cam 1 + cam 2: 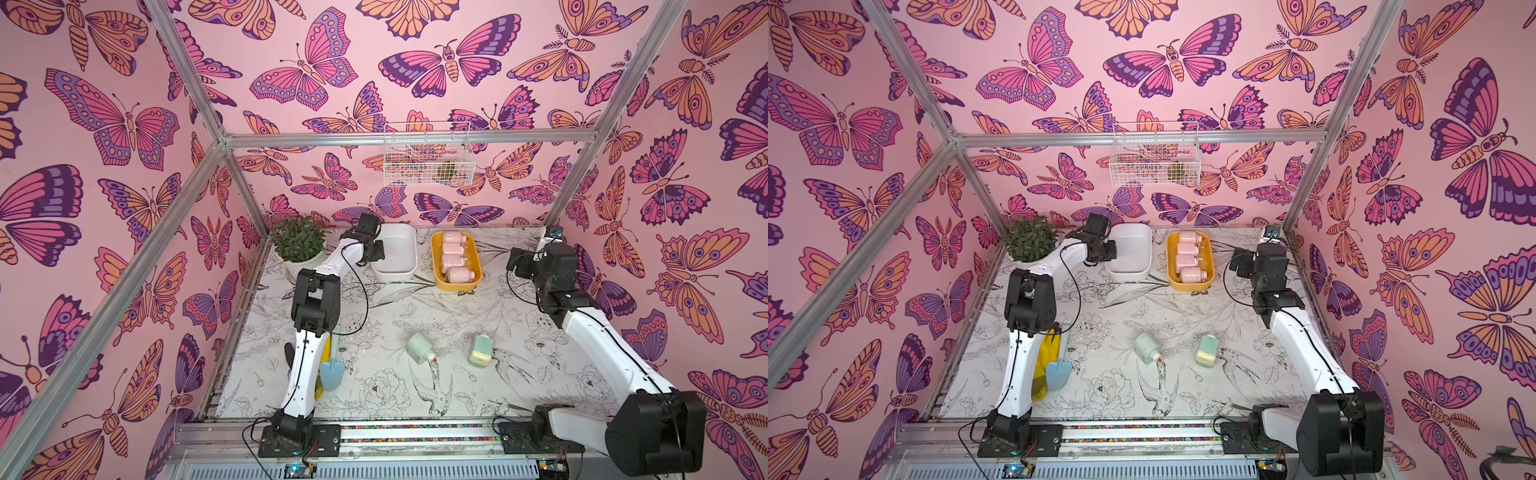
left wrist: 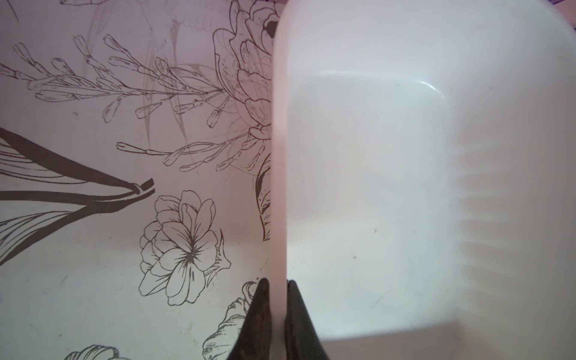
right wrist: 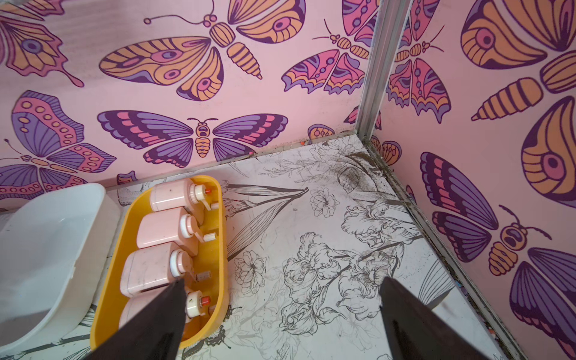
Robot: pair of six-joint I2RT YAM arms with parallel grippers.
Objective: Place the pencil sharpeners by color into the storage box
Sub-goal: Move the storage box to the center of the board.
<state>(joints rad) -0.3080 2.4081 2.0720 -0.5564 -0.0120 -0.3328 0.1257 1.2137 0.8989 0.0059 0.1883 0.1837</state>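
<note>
The flat tabletop [image 1: 374, 316], covered in a smooth sheet printed with black line drawings of flowers and birds, carries everything. At its far side, left of centre, an empty white plastic storage tub [image 1: 400, 249] with rounded corners and a thin, glossy wall is gripped at its left rim by the left gripper [image 2: 276, 282] — in the left wrist view the two dark fingers are seen closed narrowly on that rim, one inside and one outside. Such a thin-walled tub is judged light and slightly flexible, so it is likely to slide or tip if pulled by one edge. Just to its right, a yellow oval plastic tray [image 1: 437, 266] holds four pale pink plastic crank sharpeners [image 1: 454, 262], lying in a row that nearly fills it. The right gripper [image 3: 282, 314] hangs with its jaws spread wide and nothing between them, near the tray's right side at the far right of the table. Two mint green plastic crank sharpeners remain loose on the near half — one [image 1: 420, 348] tipped on its side with a red-tipped white handle pointing nearer, the other [image 1: 481, 351] to its right, with a paler green end. They are judged hard, light and smooth, perhaps slippery; the flat sides of the boxy body would best be gripped, not the small handle.
</note>
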